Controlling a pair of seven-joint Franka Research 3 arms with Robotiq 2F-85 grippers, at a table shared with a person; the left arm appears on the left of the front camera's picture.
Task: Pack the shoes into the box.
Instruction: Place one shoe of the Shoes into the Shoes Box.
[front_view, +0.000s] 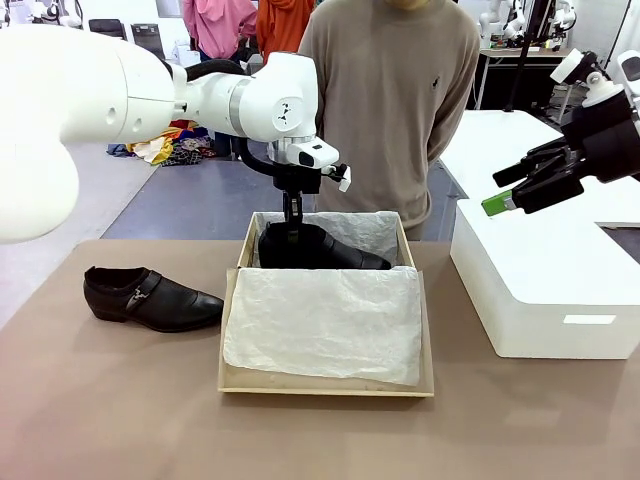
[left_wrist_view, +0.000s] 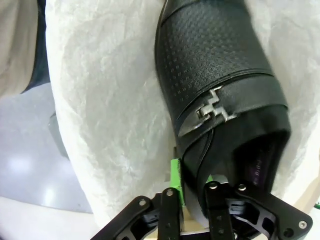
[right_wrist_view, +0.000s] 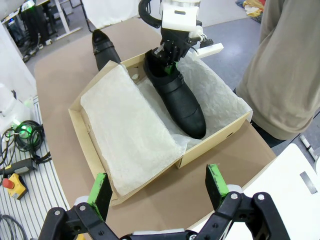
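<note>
Where the shoes lie: shoe 1 (front_view: 325, 250) (left_wrist_view: 220, 75) (right_wrist_view: 181, 97) inside the box (front_view: 426, 345) (right_wrist_view: 215, 140) on tissue (front_view: 320, 325), toe pointing right; shoe 2 (front_view: 150, 297) (right_wrist_view: 102, 47) on the surface (front_view: 120, 410), just left of the box.
Left end effector (front_view: 291, 226) (left_wrist_view: 192, 180) (right_wrist_view: 170, 54): clamped on shoe 1's heel collar, one finger inside the opening.
Right end effector (front_view: 505, 188) (right_wrist_view: 159, 185): open, empty, raised over the white box (front_view: 540, 295).

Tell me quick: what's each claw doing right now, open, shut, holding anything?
Left claw: shut on the rear rim of the shoe in the box.
Right claw: open, holding nothing.
</note>
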